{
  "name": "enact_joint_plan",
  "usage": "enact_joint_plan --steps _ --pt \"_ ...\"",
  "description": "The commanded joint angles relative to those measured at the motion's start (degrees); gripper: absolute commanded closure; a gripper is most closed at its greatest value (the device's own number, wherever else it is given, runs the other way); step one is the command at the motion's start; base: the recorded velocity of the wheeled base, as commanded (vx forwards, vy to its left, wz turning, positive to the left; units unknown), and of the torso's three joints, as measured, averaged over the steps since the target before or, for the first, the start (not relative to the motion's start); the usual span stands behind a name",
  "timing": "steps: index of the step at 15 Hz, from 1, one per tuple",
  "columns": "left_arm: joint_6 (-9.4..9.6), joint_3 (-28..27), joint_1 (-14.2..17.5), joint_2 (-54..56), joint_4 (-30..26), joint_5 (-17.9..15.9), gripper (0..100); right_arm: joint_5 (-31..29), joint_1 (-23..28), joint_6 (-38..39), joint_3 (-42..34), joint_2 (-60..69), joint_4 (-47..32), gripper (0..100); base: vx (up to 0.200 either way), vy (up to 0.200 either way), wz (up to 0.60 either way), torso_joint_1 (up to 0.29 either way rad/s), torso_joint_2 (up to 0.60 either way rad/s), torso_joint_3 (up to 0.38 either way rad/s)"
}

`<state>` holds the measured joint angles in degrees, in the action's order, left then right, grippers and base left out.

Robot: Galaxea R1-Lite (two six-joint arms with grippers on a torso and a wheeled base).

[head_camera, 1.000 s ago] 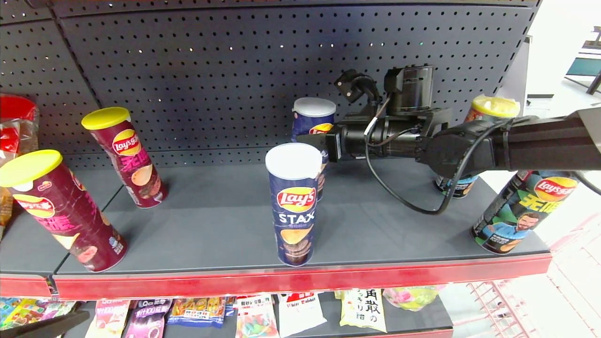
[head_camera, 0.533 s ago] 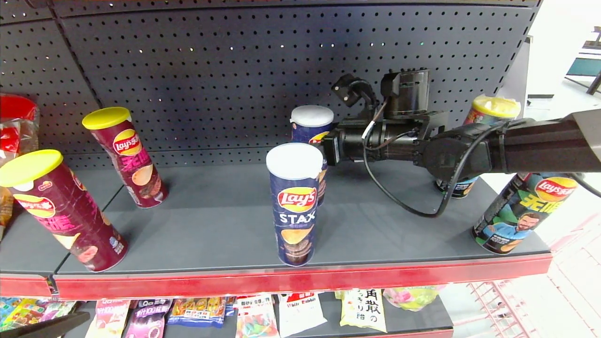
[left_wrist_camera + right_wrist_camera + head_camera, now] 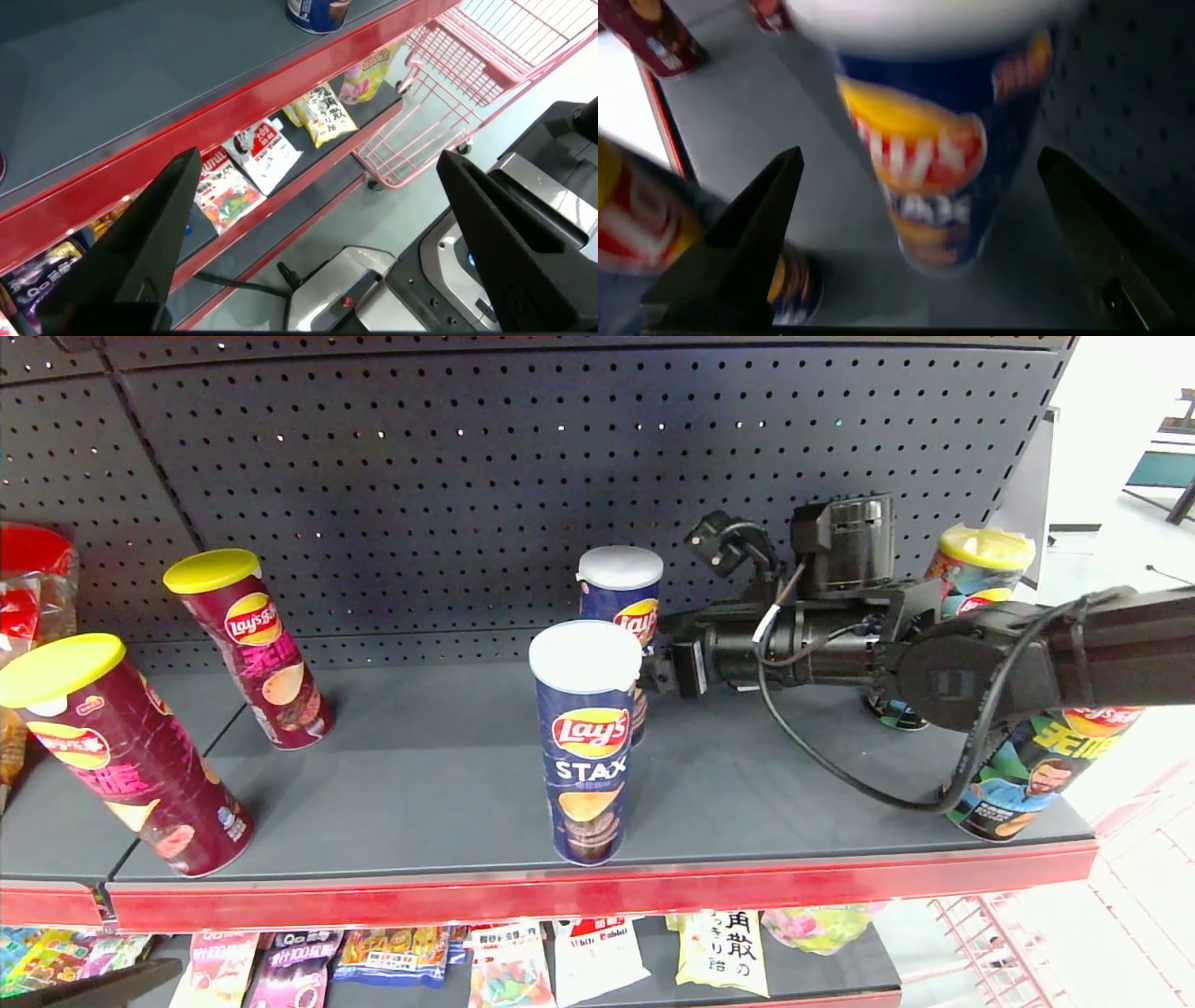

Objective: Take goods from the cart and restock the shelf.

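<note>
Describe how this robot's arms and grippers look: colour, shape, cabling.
The right arm is matte black, with a rounded joint housing and a cylindrical wrist. A black cable loops beneath it, and a grey metallic cylinder sits on top. Both the left gripper and right gripper have black, wedge-shaped tapering fingers.

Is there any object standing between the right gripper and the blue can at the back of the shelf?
Nothing visible does. The right gripper is open and faces the rear blue can directly, with bare space between them. The front blue can stands nearer the front edge of the shelf, not between them.
</note>
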<state>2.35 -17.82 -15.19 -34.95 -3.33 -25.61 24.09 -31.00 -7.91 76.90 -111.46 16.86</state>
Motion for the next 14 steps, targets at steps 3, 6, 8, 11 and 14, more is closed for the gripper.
enact_joint_plan --steps 3,6,8,11,14 --pt "0.11 -0.4 0.0 -2.7 0.3 0.3 0 -3.7 0.2 -0.1 -10.0 8.9 0.0 0 0.0 0.0 0.0 0.0 0.0 0.0" --pt "0.11 -1.0 0.0 -7.3 0.4 3.2 0 -7.5 0.1 -0.1 -19.6 17.8 0.0 0 0.0 0.0 0.0 0.0 0.0 0.0" --pt "0.11 -1.3 0.0 -11.4 2.5 4.7 0 -7.7 0.1 0.0 -25.9 24.4 0.0 0 0.0 0.0 0.0 0.0 0.0 0.0" --pt "2.57 -1.3 0.0 -20.3 9.1 7.7 0 -7.7 -0.1 -0.4 -38.3 36.0 0.0 0 0.0 0.0 0.0 0.0 0.0 0.0" --pt "4.41 -2.2 -0.1 -26.1 13.9 7.6 0 -7.8 -1.3 -0.3 -47.6 48.0 -0.1 0 0.0 0.0 0.0 0.0 0.0 0.0"
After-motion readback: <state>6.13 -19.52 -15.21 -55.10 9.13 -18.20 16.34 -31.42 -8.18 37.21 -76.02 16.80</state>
